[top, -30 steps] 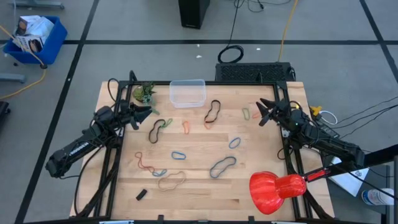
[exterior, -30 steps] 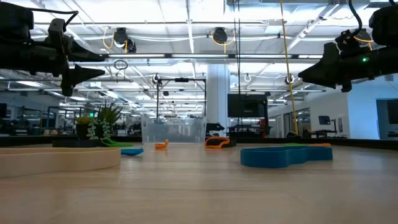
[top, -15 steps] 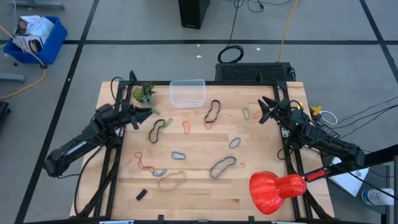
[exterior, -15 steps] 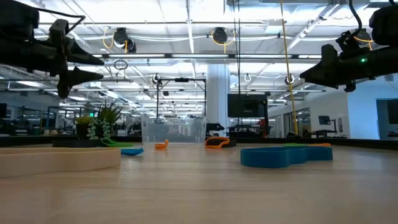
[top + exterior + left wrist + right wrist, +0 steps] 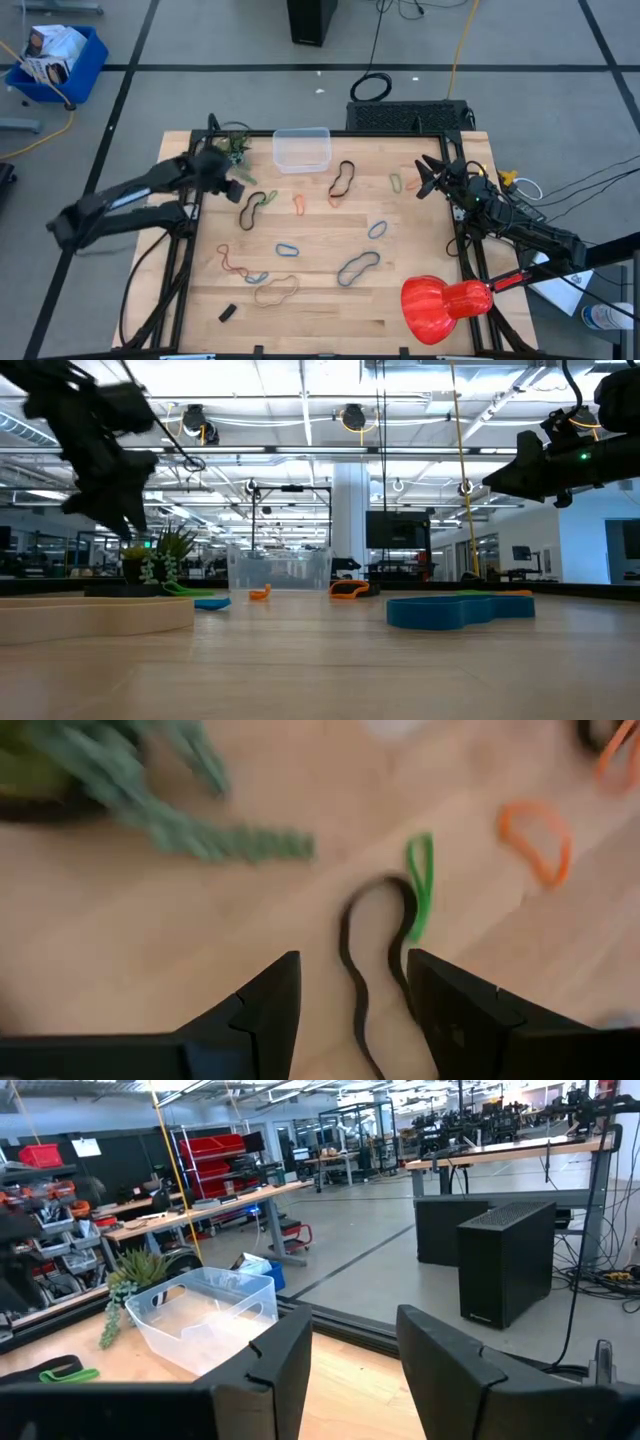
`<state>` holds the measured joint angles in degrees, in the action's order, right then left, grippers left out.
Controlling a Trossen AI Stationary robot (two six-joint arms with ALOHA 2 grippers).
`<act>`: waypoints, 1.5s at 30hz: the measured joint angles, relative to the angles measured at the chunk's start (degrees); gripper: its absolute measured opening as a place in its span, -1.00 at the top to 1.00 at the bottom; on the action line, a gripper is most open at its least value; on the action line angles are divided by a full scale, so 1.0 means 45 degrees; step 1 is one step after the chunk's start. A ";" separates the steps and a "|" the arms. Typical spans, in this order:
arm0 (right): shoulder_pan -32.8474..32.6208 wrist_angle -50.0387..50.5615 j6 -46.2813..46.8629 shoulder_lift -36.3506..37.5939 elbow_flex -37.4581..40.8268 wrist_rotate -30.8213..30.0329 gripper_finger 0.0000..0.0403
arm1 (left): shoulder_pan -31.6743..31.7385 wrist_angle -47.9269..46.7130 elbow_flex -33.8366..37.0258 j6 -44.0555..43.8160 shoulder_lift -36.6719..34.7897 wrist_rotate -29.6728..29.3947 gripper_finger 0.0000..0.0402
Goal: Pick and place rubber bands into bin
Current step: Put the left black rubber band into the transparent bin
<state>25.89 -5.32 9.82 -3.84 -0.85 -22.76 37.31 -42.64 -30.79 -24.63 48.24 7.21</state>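
Wood-grain tabletop (image 5: pixel 400 260) under my cameras: rubber bands (image 5: pixel 343 178) lie scattered flat near the empty clear bin (image 5: pixel 301 148). My left end effector (image 5: pixel 347 1005), fingers spread and holding nothing, points down over the black band (image 5: pixel 250 209) beside the bin; a green loop touching it could snag or come up too. My right end effector (image 5: pixel 428 178) waits open well to the right of the bin.

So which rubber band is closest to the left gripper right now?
The long black band with a green band at its end; it lies right below the open left gripper, unlike the black-and-orange one farther right.
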 joint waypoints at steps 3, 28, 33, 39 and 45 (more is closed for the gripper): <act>0.0000 0.0000 0.0000 0.0000 0.0002 0.0000 0.30 | -0.0439 0.0207 -0.0364 0.0026 0.1733 0.0459 0.05; 0.0000 0.0053 -0.0019 -0.0063 0.0002 0.0019 0.30 | -0.2159 0.0508 -0.1471 -0.1307 0.5762 -0.1626 0.05; 0.0000 0.0073 -0.0015 -0.0189 0.0002 0.0026 0.30 | -0.2159 0.0620 -0.1471 -0.1271 0.5901 -0.1633 0.05; 0.0000 0.0078 -0.0010 -0.0432 0.0002 0.0034 0.30 | -0.2154 0.0646 -0.1466 -0.1330 0.6173 -0.2290 0.05; 0.0005 0.0083 -0.0005 -0.0666 0.0001 0.0034 0.30 | -0.2159 0.0664 -0.1466 -0.1373 0.6694 -0.2178 0.05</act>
<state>25.91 -4.95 9.80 -6.84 -0.84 -22.61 27.60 -39.66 -37.39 -30.81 78.37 -2.59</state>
